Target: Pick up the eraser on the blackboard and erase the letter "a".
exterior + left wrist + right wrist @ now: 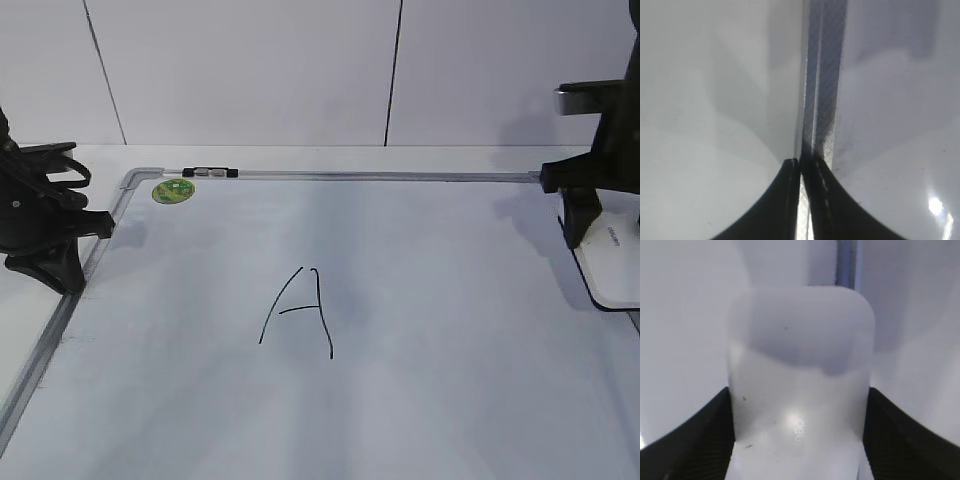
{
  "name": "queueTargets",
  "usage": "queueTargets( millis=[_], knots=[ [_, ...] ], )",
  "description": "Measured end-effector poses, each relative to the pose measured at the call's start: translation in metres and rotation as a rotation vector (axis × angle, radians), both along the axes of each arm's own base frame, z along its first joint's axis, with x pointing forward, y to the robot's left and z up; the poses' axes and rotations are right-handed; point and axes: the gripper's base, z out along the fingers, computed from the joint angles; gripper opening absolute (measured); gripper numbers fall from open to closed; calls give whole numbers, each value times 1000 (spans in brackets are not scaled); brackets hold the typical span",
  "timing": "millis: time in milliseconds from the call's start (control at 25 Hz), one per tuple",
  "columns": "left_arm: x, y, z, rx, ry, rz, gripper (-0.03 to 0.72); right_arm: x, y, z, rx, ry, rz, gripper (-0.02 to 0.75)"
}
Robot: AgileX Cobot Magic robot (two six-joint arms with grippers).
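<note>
The blackboard (450, 330) lies flat, pale, with a silver frame. A tall capital "A" (298, 312) is drawn at its middle; no small lowercase "a" shows in any view. The white eraser (612, 262) is in the air above the board's right edge and fills the right wrist view (800, 355). My right gripper (580, 225) holds the eraser's far end, its fingers (797, 395) pressed against both long sides. My left gripper (100, 225) is shut and empty at the board's left frame (825, 75), its tips (801, 165) just above the frame.
A round green sticker (173, 191) sits at the board's far left corner, next to a small black-and-silver clip (210, 172) on the top frame. A white wall stands behind the table.
</note>
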Motion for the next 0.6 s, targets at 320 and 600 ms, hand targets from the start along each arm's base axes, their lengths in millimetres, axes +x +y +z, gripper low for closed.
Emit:
queueTargets(
  millis=[320, 600],
  knots=[
    [0, 0, 0, 0, 0, 0, 40, 1, -18, -1, 15, 7, -36, 543],
    [0, 0, 0, -1, 0, 0, 40, 5, -18, -15, 15, 49, -7, 543]
  ],
)
